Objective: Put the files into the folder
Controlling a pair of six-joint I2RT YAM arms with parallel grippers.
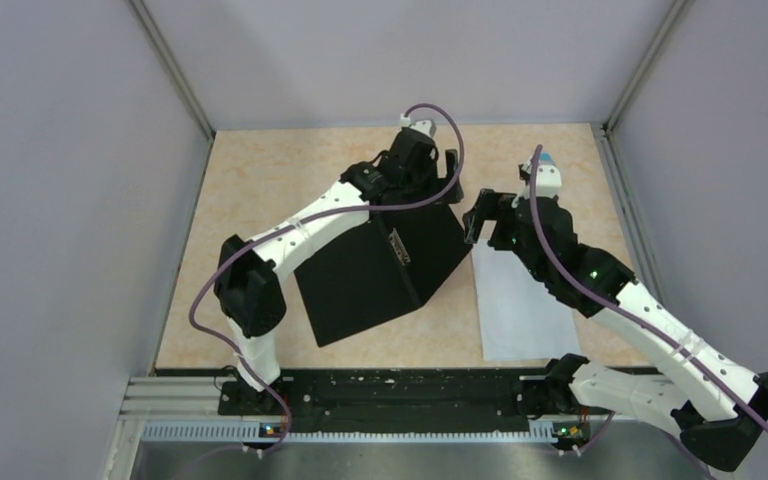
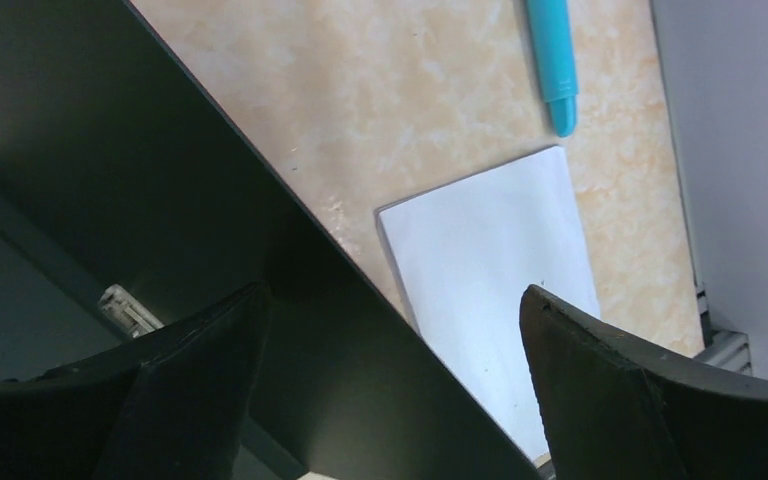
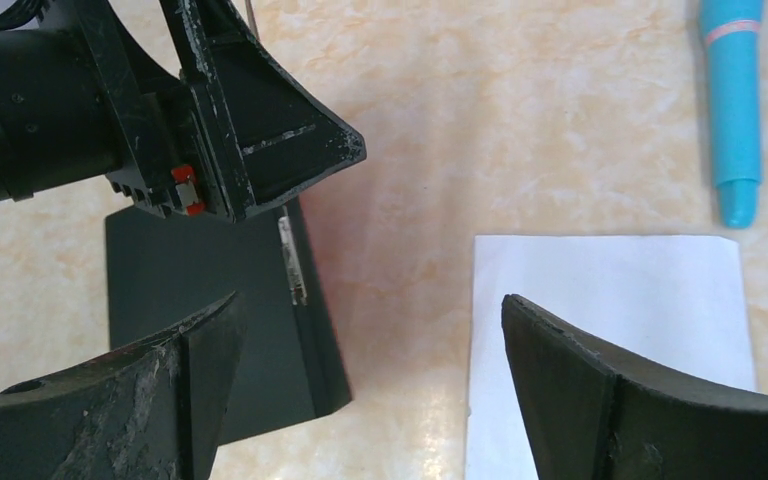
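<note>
Two things in play on the tabletop (image 1: 250,200). Biggest first: folder (image 1: 360,280) at centre, open, black inside up, right flap seemingly raised. Probably light and fairly stiff, so best taken at a flap edge. Just beside it on the right, files (image 1: 520,310) lying flat. Thin, floppy, likely slick; calls for a corner pinch. Pen (image 3: 735,110) beyond. Left end effector (image 2: 392,300) spread across the flap edge. Right end effector (image 3: 370,305) spread over the paper's far corner, gripping nothing.
</note>
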